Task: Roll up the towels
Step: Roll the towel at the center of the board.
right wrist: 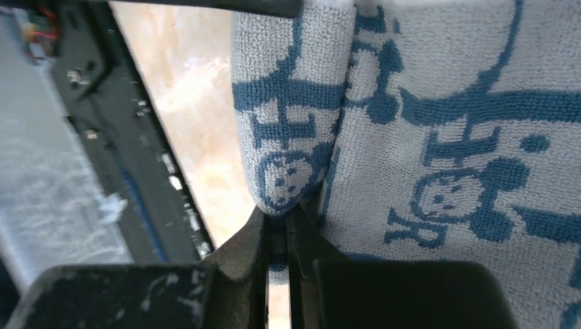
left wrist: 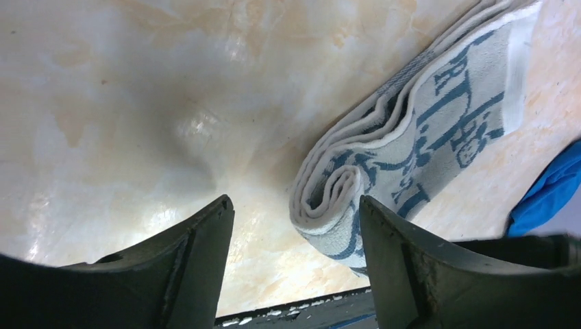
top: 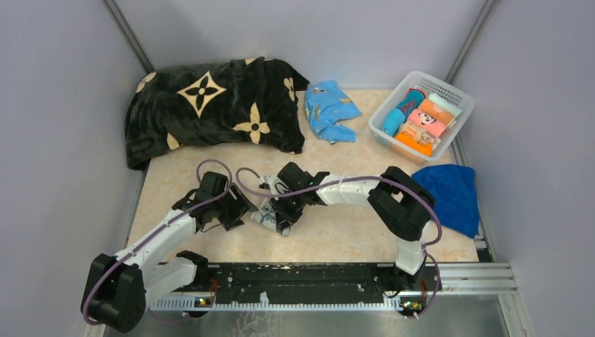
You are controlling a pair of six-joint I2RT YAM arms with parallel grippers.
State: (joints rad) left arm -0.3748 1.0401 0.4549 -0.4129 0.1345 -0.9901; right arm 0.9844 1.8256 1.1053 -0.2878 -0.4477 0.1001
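Rolling the white, dark-blue-printed terry towel (left wrist: 418, 137).
With right jaws pinching its fold, left jaws spread by the coil end — hold tension, layers even.

Loosely rolled white blue-printed towel (left wrist: 418, 130) at centre; turquoise towel (top: 330, 109) crumpled behind; royal-blue towel (top: 449, 193) heaped at right.

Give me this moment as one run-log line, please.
white towel: partly rolled | left claw: open at its rolled end | right claw: shut on it
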